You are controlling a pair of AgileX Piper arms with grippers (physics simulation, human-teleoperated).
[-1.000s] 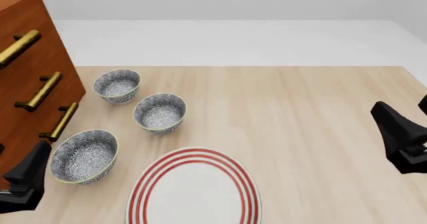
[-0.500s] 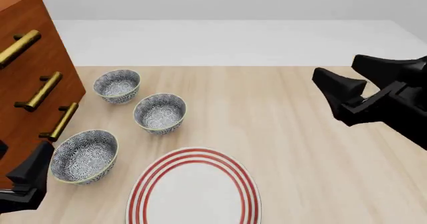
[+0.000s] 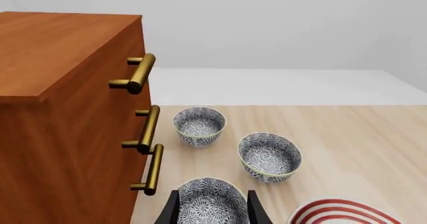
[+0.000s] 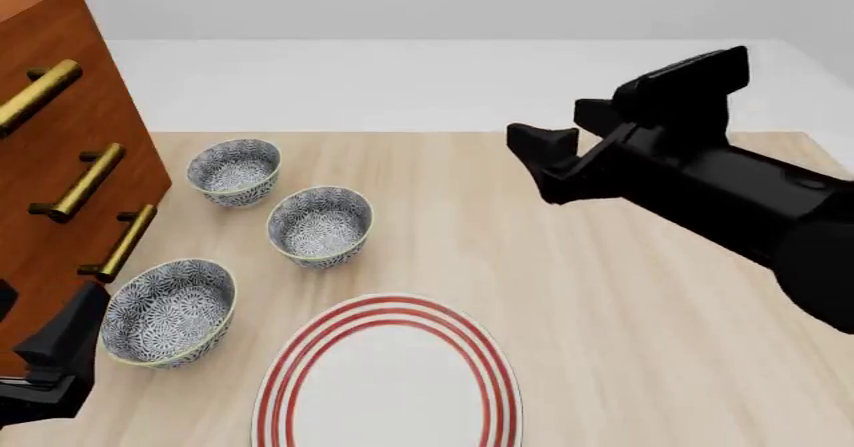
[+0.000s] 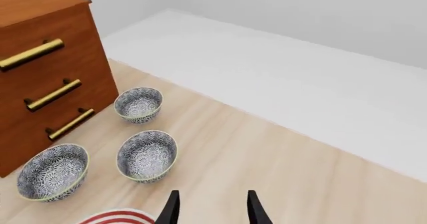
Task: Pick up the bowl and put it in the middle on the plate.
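Observation:
Three look-alike blue-grey floral bowls stand left of centre: a far bowl [image 4: 235, 170], a middle bowl [image 4: 320, 225] and a near bowl [image 4: 170, 310]. The white plate [image 4: 387, 392] with red rings lies at the table's front edge, nothing on it. My left gripper [image 4: 47, 362] sits low at the front left, open, just left of the near bowl; in the left wrist view that gripper [image 3: 212, 213] frames the near bowl [image 3: 212, 201]. Raised above the table's right half, my right gripper [image 4: 558, 135] is open and holds nothing, and the right wrist view shows its fingers [image 5: 171, 209] pointing toward the middle bowl [image 5: 147, 155].
A wooden drawer cabinet [image 4: 54, 117] with brass handles [image 4: 78, 180] stands at the left edge, close to the far and near bowls. A white floor strip lies beyond the table's far edge.
My right arm has swung in from the right edge, up and leftward over the table. The left arm, the bowls and the plate have not moved.

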